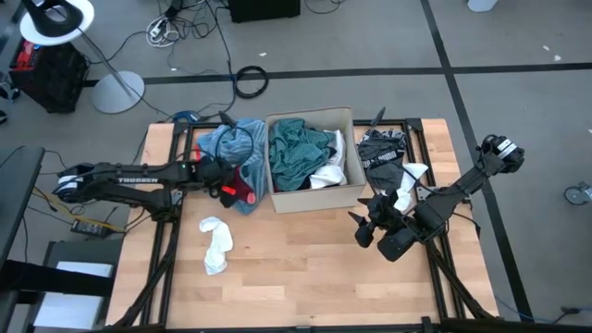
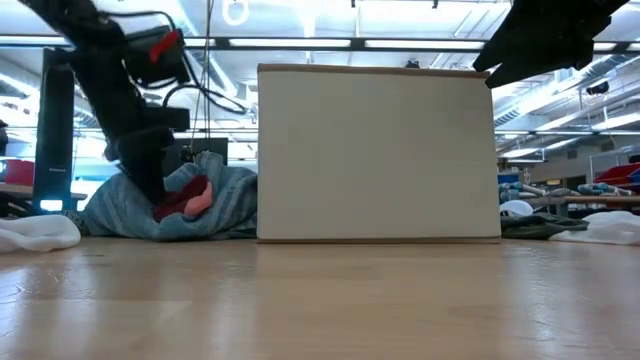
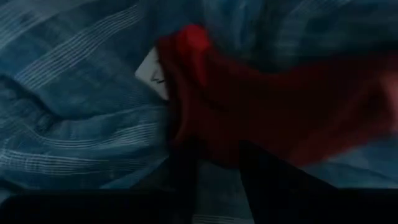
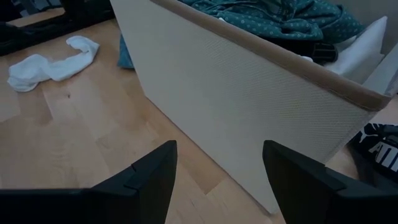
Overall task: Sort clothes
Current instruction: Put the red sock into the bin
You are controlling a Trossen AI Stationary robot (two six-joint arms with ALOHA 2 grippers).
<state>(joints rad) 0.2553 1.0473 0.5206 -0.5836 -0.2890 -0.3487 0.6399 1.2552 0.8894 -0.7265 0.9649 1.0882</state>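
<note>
Left gripper sits on the blue pile beside the cardboard box; red garment lies directly ahead of its 2 parted fingers, ungrasped. Right gripper spread, empty, hangs well apart beyond the box.

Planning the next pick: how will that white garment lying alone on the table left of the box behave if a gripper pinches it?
The white garment lies crumpled and flat on the table, so it is probably floppy and would drape from one pinch. It looks thin and likely light. It touches nothing else, so it should lift without dragging other clothes.
</note>
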